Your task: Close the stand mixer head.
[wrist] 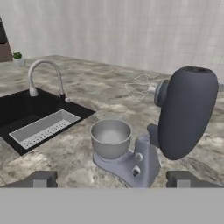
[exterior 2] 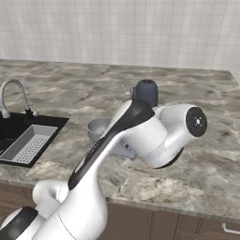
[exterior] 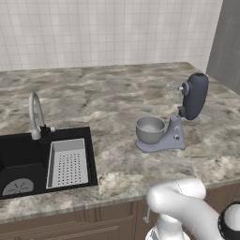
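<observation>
Arm folded high over the bench (exterior: 108, 101) edge: white elbow bulging low in the left base view, forearm with its dark stripe crossing the middle of the right base view and hiding most of the mixer there. End effector (wrist: 112, 179) held back from the mixer, aimed at it across the bench; two dark fingertips (wrist: 40, 179) set wide apart at the bottom of the hand view, nothing between them, so released.

Stand mixer head (exterior: 195, 96) tilted up and back: a dark charcoal, smooth, rounded oblong, standing nearly upright on its hinge, wire whisk (exterior: 172, 89) pointing out to the side above the bowl rather than down into it. Whisk faint and thin, hard to read in detail. Grey metal bowl (exterior: 150, 130) round and open, seated on the blue-grey stand (exterior: 173, 137), which has a flat base and small knobs on its side. Bench of mottled grey-brown stone, glossy. Black sink (exterior: 18, 157) sunk into it well to the left, with a pale perforated rectangular drain tray (exterior: 67, 162) and a curved metal faucet (exterior: 35, 115). White tiled wall (exterior: 103, 30) behind.

Head ahead of the end effector and above the right fingertip in the hand view, apart, untouched; probably nearer than the bowl, though depth is poor here.
</observation>
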Robot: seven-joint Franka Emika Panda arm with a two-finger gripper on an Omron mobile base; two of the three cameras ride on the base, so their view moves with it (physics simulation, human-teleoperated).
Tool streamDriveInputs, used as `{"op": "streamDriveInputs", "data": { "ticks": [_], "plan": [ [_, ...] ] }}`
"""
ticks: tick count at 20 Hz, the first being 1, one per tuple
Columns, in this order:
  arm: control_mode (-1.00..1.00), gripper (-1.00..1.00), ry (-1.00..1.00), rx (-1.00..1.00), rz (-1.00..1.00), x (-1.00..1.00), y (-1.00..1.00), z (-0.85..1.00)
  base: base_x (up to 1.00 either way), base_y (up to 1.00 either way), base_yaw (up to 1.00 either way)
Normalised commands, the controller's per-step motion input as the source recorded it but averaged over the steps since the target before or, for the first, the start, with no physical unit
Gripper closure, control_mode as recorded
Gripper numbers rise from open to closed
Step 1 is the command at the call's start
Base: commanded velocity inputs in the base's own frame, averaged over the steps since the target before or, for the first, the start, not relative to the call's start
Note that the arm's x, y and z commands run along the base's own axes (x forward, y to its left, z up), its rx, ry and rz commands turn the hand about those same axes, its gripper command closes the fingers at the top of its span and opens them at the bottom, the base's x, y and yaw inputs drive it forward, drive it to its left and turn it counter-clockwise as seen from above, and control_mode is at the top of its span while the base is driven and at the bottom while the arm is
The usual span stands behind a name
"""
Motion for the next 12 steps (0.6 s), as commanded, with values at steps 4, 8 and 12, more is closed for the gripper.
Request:
{"op": "streamDriveInputs", "data": {
  "ticks": [4,8,12],
  "plan": [
    [-1.0,-1.0,-0.07,0.0,0.33,1.0,-0.57,-0.01,0.0,0.0,0.0],
    [-1.0,-1.0,0.0,0.06,0.38,1.0,-0.25,-0.11,0.0,0.0,0.0],
    [-1.0,-1.0,-0.05,0.03,0.39,1.0,0.0,-0.19,0.0,0.0,0.0]
  ]
}}
